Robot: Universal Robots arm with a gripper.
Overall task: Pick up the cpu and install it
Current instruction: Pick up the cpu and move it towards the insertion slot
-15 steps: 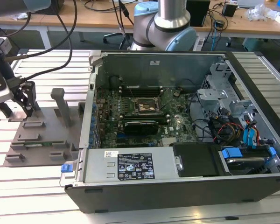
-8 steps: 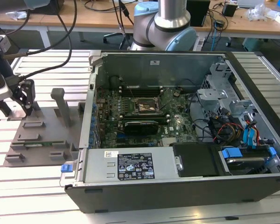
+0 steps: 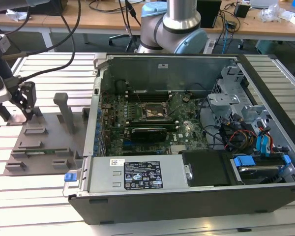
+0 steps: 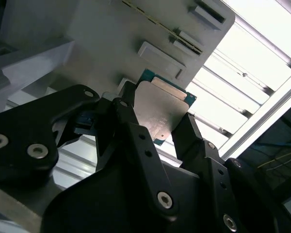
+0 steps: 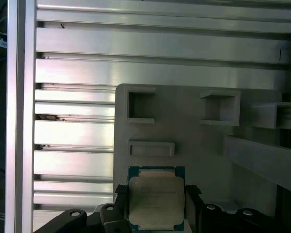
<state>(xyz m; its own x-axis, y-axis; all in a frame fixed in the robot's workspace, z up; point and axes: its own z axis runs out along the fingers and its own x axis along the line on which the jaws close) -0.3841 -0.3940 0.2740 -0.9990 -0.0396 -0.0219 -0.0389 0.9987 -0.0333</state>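
Pickup is the stage in hand; installing has not begun. The gripper [image 3: 25,110] hangs over the grey fixture block [image 3: 44,137] on the slatted aluminium bench [image 3: 39,196], at the exterior view's left and well apart from the open computer case [image 3: 187,206].

In both wrist views the cpu [image 5: 156,201] lies between the two black fingers [image 5: 120,194], its silvery top facing the cameras and its green rim showing at the edges. The fingers press against two opposite sides of it, so the gripper looks closed on the cpu. The chip is at the fixture block's edge, held up clear of its pale surface.

Inside the case, the dark square socket [image 3: 156,112] sits near the middle of the green board and looks unfilled.

By my reading, the grasp is made. The lift is made too; the carry across to the case and the seating in the socket are both left to do.
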